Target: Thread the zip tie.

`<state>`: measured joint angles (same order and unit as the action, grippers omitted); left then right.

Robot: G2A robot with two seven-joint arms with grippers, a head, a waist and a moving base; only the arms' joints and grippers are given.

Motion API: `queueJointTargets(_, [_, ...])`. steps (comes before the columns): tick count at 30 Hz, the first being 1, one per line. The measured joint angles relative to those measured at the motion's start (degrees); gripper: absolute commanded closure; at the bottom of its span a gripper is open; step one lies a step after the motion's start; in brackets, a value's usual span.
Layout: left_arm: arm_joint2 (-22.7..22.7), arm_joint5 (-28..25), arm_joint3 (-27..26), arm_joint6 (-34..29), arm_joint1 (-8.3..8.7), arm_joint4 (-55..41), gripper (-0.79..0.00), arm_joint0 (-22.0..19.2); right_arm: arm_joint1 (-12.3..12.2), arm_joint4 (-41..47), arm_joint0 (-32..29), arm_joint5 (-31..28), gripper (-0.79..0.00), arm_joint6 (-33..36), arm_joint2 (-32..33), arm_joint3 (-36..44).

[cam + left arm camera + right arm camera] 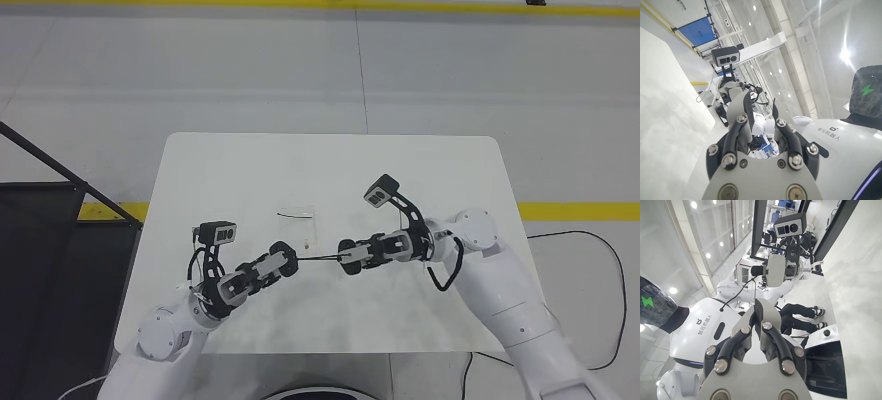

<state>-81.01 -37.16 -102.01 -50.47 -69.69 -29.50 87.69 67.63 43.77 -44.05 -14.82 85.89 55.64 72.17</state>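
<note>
**Top view.** The zip tie [318, 260], a thin dark strip, was held above the desk [420, 170], running from the right gripper [347, 257] to the left gripper [289, 260]. Threading was probably in hand.

**Left wrist view.** The left fingers [748, 106] stood spread. The next move likely called for closing precisely on the free end.

**Right wrist view.** The right fingers [761, 311] were pressed together, pinching the tie.

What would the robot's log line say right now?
right pincer: shut on zip tie | left pincer: open, facing it | zip tie: doubled back, not straight
</note>
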Motion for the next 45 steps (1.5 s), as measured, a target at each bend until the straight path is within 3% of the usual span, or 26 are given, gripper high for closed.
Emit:
queueJointTargets(14, [0.85,-0.85,0.35,-0.3,0.38,0.57,-0.256,-0.4,0.23,-0.93,-0.08,0.54,0.0,-0.02,0.03,-0.15])
queueJointTargets(25, [1.3,-0.9,0.64,-0.22,0.68,0.35,0.0,-0.77,0.41,-1.45,0.05,0.9,0.0,0.08,0.09,-0.32])
queueJointTargets(29, [1.44,-0.92,0.7,-0.21,0.79,0.14,0.0,-0.87,0.47,-1.58,0.09,0.94,0.0,0.27,0.12,-0.4])
queueJointTargets(31, [1.47,-0.86,0.72,-0.11,0.84,0.01,-0.139,-0.88,0.5,-1.6,0.09,0.95,0.0,0.29,0.15,-0.42])
queueJointTargets(35, [1.47,-0.85,0.65,-0.02,0.95,-0.21,-0.243,-0.85,0.55,-1.65,0.09,0.99,0.0,0.31,0.21,-0.43])
queueJointTargets(37, [1.48,-0.91,0.62,0.0,1.01,-0.28,-0.185,-0.84,0.58,-1.68,0.09,1.01,0.0,0.32,0.24,-0.43])
queueJointTargets(39, [1.53,-1.06,0.61,0.02,1.06,-0.39,0.0,-0.84,0.61,-1.65,0.09,1.03,0.0,0.29,0.29,-0.44])
queueJointTargets(45, [1.61,-1.18,0.64,0.02,1.22,-0.36,0.0,-0.9,0.7,-1.51,0.08,1.1,0.0,0.28,0.42,-0.44])
